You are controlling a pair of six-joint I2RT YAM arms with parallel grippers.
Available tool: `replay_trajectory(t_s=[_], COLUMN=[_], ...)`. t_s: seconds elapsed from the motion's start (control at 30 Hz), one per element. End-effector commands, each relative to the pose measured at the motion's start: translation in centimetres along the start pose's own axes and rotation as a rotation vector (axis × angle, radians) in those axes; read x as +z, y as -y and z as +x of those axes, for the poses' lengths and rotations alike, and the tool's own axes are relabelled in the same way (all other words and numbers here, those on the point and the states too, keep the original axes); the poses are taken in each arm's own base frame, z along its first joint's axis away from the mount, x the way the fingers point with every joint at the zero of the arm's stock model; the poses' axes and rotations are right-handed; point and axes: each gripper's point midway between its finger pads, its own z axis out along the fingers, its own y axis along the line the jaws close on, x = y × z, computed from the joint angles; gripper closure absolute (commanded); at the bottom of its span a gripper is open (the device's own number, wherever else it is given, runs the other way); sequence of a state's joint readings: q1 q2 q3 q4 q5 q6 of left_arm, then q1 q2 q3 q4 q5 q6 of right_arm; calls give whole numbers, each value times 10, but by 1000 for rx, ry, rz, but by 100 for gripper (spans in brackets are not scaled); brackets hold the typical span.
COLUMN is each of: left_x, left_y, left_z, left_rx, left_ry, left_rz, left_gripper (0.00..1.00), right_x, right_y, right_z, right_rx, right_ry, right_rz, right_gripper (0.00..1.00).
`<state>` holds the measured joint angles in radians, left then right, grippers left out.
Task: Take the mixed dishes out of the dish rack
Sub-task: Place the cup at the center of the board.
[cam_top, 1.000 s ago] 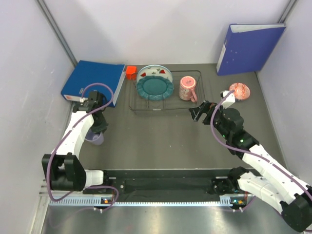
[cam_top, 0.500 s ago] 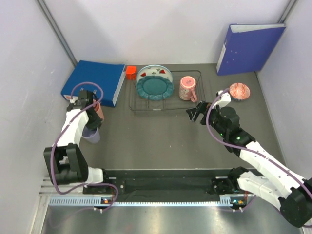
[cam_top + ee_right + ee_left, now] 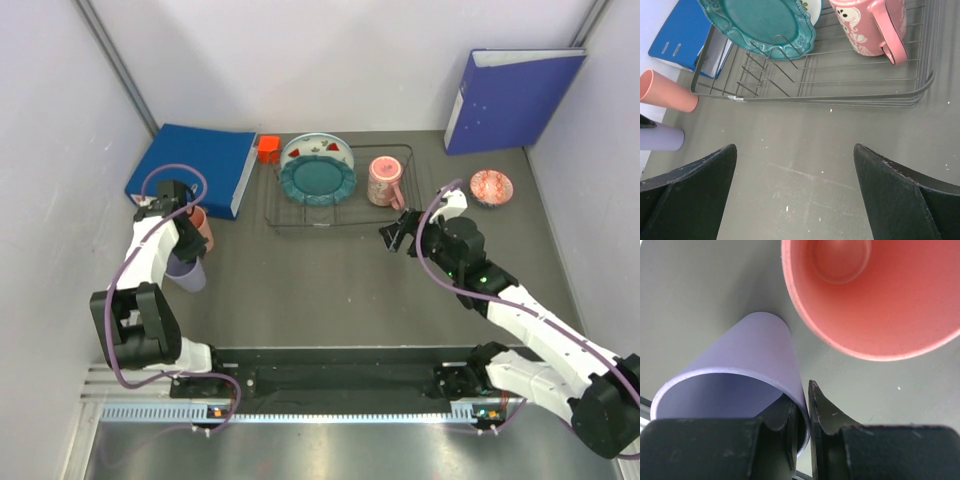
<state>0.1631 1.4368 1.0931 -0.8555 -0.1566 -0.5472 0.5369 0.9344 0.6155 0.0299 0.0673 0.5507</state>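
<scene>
My left gripper (image 3: 184,246) is shut on the rim of the lavender cup (image 3: 188,273), whose wall sits between the two fingers in the left wrist view (image 3: 740,360). A salmon-pink cup (image 3: 201,229) stands upright right beside it (image 3: 875,295). The dish rack (image 3: 400,215) holds the teal plate (image 3: 318,178), the white watermelon plate (image 3: 316,150) and a pink patterned mug (image 3: 385,182). My right gripper (image 3: 395,236) is open and empty over the table just in front of the rack's near right corner (image 3: 795,150). The pink bowl (image 3: 491,187) sits on the table at the right.
A blue binder (image 3: 190,168) lies flat at the back left beside the rack. Another blue binder (image 3: 510,98) stands against the back right wall. A small red cube (image 3: 268,148) sits at the rack's back left corner. White walls enclose both sides.
My left wrist has swung left with the lavender cup, uncovering the salmon cup beside it. My right gripper has moved a little left toward the rack's front.
</scene>
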Motion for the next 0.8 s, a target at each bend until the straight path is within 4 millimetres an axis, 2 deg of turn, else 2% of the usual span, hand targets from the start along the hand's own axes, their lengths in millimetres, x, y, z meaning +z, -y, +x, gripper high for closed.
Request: replay_trajectory(t_s=[0.0, 0.17, 0.2, 0.33, 0.53, 0.63, 0.67, 0.77], left_x=[-18, -23, -26, -30, -31, -41, -46, -59], left_y=[8, 1, 0, -1, -3, -5, -3, -1], left_z=[-10, -7, -8, -7, -6, -10, -14, -15], left_rx=[-31, -34, -38, -36, -39, -50, -53, -48], left_ry=[55, 71, 81, 82, 83, 104, 116, 117], left_rz=[70, 54, 53, 58, 51, 51, 60, 77], left_gripper=[94, 86, 80, 71, 66, 58, 52, 46], right_x=[2, 2, 1, 1, 2, 2, 2, 5], right_y=[-18, -18, -18, -18, -17, -17, -17, -17], right_z=[-20, -18, -19, -19, -16, -15, -16, -13], right_rx=[3, 4, 4, 5, 7, 4, 6, 3], right_ry=[51, 46, 49, 50, 43, 41, 45, 35], right_rz=[-58, -60, -62, -61, -60, -63, -63, -61], right_gripper=[0, 1, 0, 0, 0, 0, 0, 0])
